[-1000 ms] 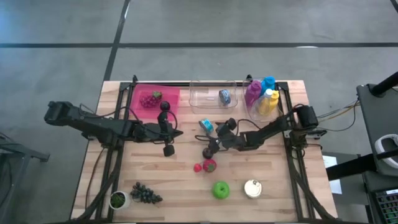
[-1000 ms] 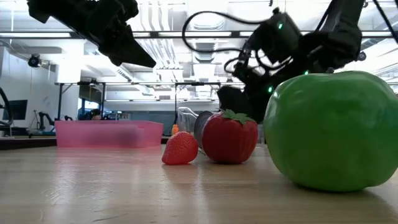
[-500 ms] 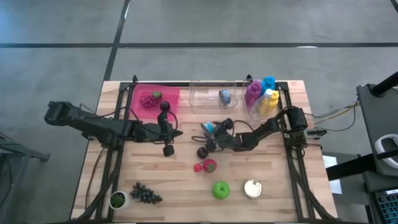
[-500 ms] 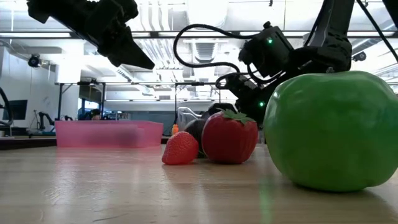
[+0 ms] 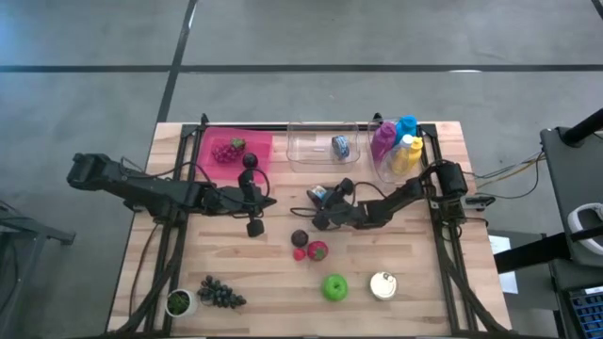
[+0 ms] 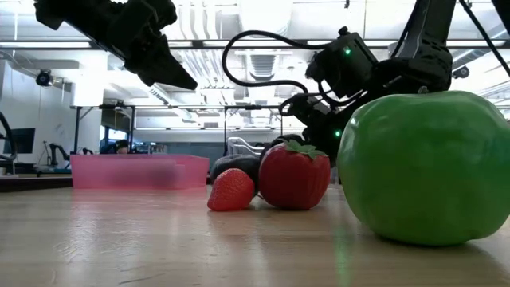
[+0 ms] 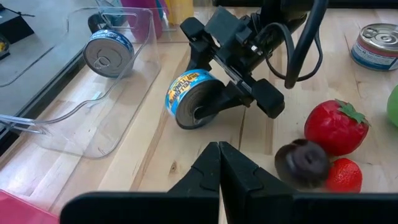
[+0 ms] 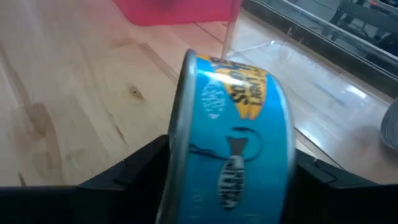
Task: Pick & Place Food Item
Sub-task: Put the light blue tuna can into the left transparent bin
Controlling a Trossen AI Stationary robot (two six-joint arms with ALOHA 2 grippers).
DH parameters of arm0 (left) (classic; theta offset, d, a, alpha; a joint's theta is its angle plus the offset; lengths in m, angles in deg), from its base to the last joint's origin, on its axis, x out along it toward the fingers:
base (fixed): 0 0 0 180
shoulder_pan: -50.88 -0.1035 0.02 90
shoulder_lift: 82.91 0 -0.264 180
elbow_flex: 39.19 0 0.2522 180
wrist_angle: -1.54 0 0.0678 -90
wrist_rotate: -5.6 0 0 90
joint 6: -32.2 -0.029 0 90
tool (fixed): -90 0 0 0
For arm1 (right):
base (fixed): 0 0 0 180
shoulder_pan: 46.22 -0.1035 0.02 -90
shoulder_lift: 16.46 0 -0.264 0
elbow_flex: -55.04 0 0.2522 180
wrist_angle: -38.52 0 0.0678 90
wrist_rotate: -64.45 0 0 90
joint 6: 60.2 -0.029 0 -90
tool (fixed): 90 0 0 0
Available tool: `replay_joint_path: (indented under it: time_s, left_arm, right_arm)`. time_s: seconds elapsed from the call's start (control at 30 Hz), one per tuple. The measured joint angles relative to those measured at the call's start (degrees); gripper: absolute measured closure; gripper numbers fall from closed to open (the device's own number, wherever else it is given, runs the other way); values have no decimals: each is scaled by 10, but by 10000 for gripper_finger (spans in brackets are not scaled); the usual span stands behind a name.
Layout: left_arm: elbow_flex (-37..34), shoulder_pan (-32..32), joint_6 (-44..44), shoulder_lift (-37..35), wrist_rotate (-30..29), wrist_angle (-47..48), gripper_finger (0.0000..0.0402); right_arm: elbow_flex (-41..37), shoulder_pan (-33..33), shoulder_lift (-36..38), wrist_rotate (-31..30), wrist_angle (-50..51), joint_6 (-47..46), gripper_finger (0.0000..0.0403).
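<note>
Apple [image 6: 422, 163], green, sits nearest the low camera; the blue tuna can [image 7: 194, 99] serves as landmark. Nearer than the can lie a large strawberry [image 5: 318, 250], a small strawberry [image 5: 299, 253] and a dark plum [image 5: 300, 238]. Right gripper [image 7: 230, 96] straddles the can, which stands on its edge on the table; fingers bracket both flat faces, whether they pinch it yet cannot be told. Left gripper [image 7: 219, 165], pressed together and empty, hovers beside the can. Beyond the can: clear bin [image 5: 306, 151] holding another tin [image 5: 340, 145], and pink tray [image 5: 264, 149]. Judgement: grasp underway; lift and placement remain.
</note>
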Motion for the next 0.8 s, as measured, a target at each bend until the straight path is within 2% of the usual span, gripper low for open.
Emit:
replay_joint_path:
  time_s: [0.37,0.8]
  left_arm:
    - [0,0,0,0,0,1,400]
    - [0,0,0,0,0,1,400]
  right_arm:
    - [0,-5,1,2,-1,-12,281]
    - [-6,-14,36,1,-1,-10,276]
